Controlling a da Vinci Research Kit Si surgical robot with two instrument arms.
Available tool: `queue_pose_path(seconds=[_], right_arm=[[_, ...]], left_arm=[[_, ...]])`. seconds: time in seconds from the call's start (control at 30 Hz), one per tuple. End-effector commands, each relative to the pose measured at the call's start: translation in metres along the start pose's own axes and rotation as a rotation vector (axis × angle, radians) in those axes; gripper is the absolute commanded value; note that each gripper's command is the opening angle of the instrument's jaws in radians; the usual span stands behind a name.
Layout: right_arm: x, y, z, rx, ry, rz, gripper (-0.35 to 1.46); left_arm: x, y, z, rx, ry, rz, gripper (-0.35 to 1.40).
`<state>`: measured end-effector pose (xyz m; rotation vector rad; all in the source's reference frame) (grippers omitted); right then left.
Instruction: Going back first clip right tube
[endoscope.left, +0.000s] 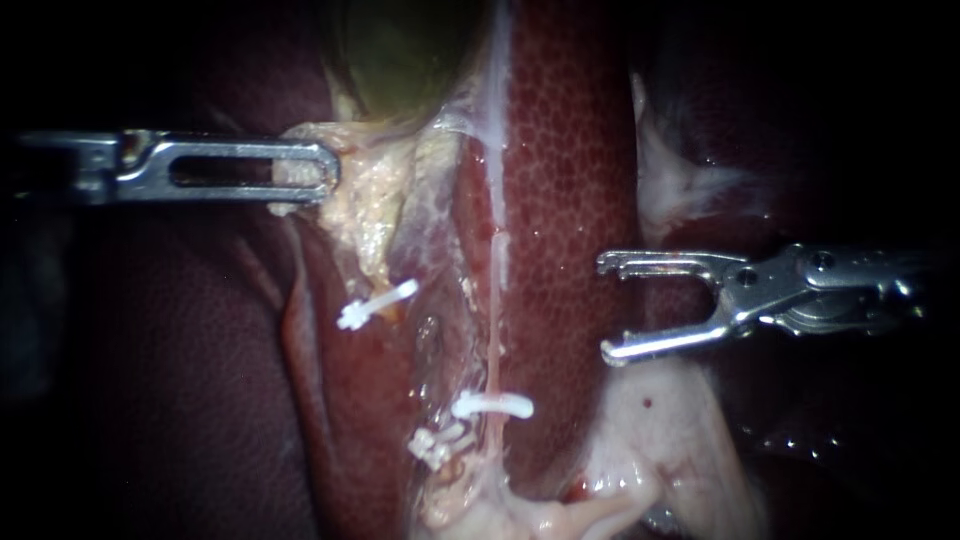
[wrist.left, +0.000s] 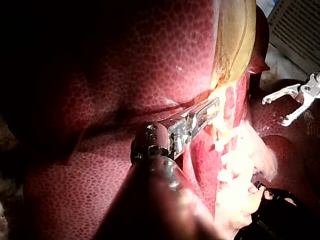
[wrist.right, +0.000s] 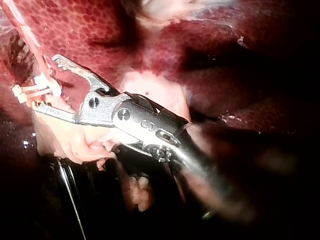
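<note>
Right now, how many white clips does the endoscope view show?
3. An upper clip on the left tissue strand, a second clip across the thin tube lower down, a third clip beside it; others may be hidden.

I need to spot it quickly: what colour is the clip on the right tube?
The clip is white, clearest in the endoscope view.

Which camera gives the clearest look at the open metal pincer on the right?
The endoscope view: the right instrument lies side-on, both jaws and the gap between them plain. The right wrist view shows them open too, but at a slant, near white clips. The left wrist view shows it small and distant.
</note>
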<state>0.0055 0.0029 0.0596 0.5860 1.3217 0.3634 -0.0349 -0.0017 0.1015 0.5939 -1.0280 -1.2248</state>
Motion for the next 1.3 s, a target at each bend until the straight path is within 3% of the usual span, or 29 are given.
queue_pose_path(seconds=[0.03,0.27,0.6,1.3], right_arm=[[0.0000,0.0000,0.0000,0.000,0.000,0.000,0.60],[0.0003,-0.0003,0.0004,0.000,0.003,0.000,0.60],[0.0007,-0.0003,0.0010,-0.002,0.007,0.001,0.60],[0.0011,-0.0004,0.0011,0.004,0.009,0.003,0.60]], left_arm=[[0.0003,0.0001,0.0004,0.000,0.005,0.005,-0.35],[0.0020,0.0006,0.0036,-0.001,0.029,0.011,-0.35],[0.0031,0.0004,0.0065,0.004,0.044,0.011,-0.35],[0.0033,0.0005,0.0069,0.004,0.051,0.014,-0.35]])
